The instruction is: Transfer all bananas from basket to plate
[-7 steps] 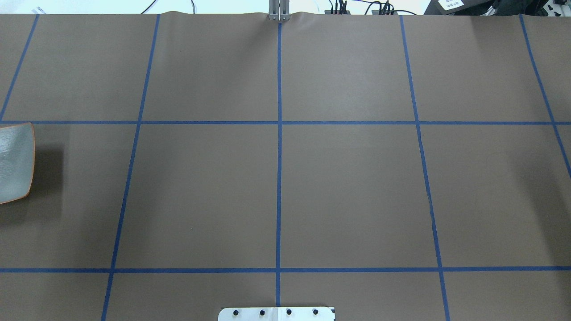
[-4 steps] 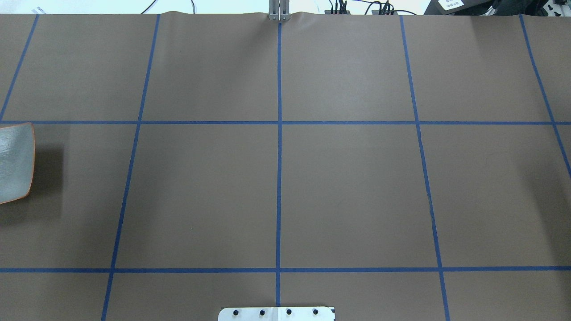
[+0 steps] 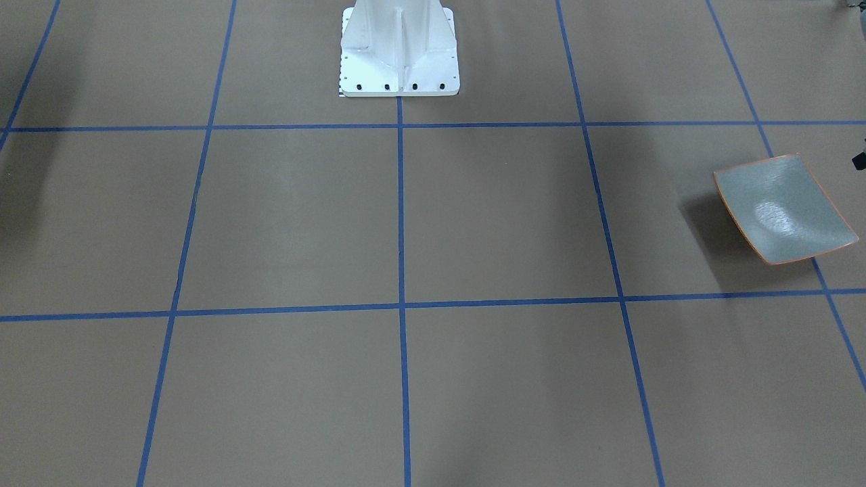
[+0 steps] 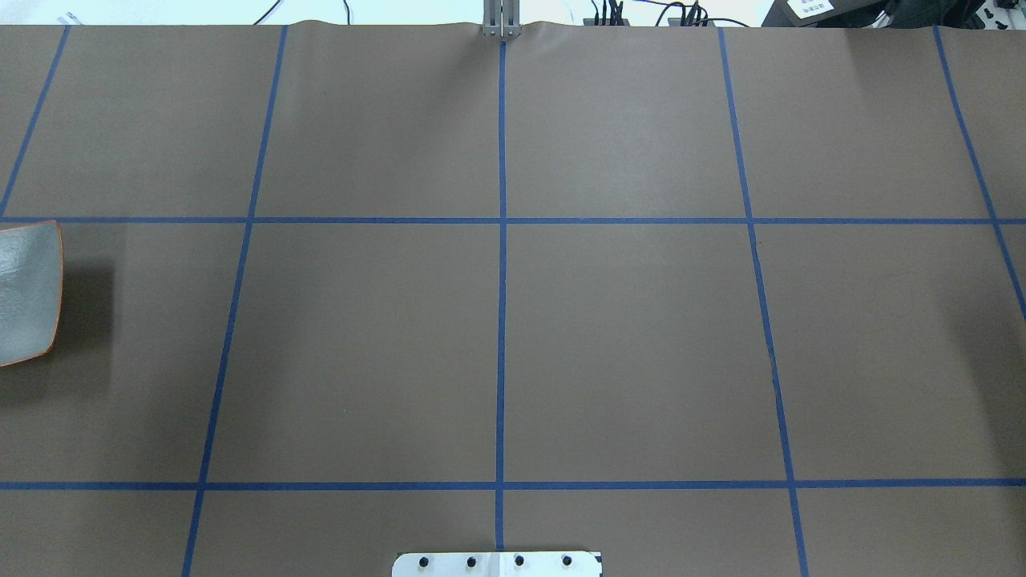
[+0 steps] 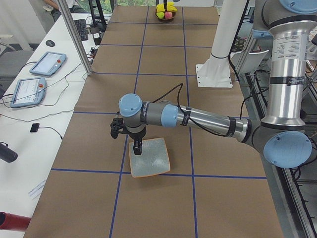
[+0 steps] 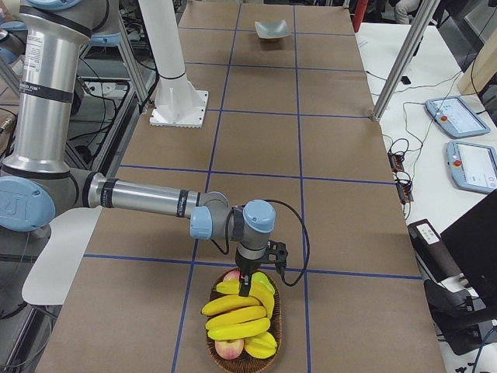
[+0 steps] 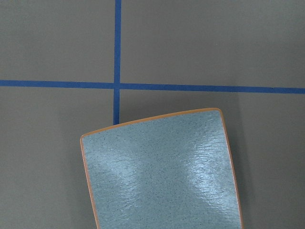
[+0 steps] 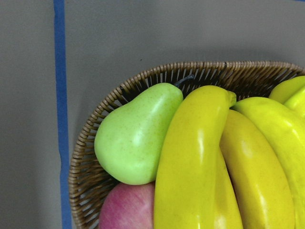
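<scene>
My right gripper (image 6: pixel 248 289) hangs directly over the bananas (image 6: pixel 237 317), lying crosswise in the wicker basket (image 8: pixel 88 143). The plate (image 5: pixel 151 161) sits beneath the left gripper (image 5: pixel 137 148), far down the desk (image 4: pixel 625 336). I cannot tell either gripper's state.

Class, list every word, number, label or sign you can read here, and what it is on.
No text is legible anywhere.
White label, top right of the overhead view: too small to read.
Printing on the left arm's silver tube: too blurred to read.

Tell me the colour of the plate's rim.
Orange, a thin line edging the speckled grey-green plate; the left wrist-mounted view shows it best.
</scene>
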Controlling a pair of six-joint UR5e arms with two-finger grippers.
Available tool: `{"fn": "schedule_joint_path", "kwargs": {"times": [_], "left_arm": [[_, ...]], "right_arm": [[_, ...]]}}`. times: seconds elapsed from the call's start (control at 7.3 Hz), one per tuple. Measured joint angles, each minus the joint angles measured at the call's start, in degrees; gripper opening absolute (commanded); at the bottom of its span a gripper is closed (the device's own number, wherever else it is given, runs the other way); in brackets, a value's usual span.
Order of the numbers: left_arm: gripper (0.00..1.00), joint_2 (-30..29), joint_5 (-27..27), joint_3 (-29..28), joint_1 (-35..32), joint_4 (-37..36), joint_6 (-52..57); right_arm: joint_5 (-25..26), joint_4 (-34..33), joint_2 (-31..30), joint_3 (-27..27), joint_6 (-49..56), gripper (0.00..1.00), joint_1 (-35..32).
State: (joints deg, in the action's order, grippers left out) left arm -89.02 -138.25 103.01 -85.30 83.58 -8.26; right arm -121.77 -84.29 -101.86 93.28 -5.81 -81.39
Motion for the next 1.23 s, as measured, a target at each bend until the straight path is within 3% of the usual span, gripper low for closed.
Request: {"fn": "schedule_joint_path", "kwargs": {"times": [0.41, 0.82, 0.96, 1.1, 1.23], "left_arm": [[0.99, -0.01, 0.00, 0.00, -0.02, 0.00, 0.00], [0.99, 0.06, 0.00, 0.00, 0.02, 0.08, 0.00], [0.99, 0.07, 0.00, 0.00, 0.02, 0.07, 0.00], [0.99, 0.07, -0.02, 0.00, 0.01, 0.05, 0.00], [0.99, 0.07, -0.06, 0.00, -0.01, 0.07, 0.00]], "right_arm": [[-0.10, 0.02, 0.00, -0.99, 0.07, 0.91, 0.00], [-0.14, 0.01, 0.00, -1.80, 0.12, 0.77, 0.00], [-0.14, 0.02, 0.00, -2.01, 0.11, 0.69, 0.00], [-0.14, 0.14, 0.00, -2.36, 0.10, 0.55, 0.00], [-0.14, 0.55, 0.00, -2.80, 0.08, 0.23, 0.00]]}}
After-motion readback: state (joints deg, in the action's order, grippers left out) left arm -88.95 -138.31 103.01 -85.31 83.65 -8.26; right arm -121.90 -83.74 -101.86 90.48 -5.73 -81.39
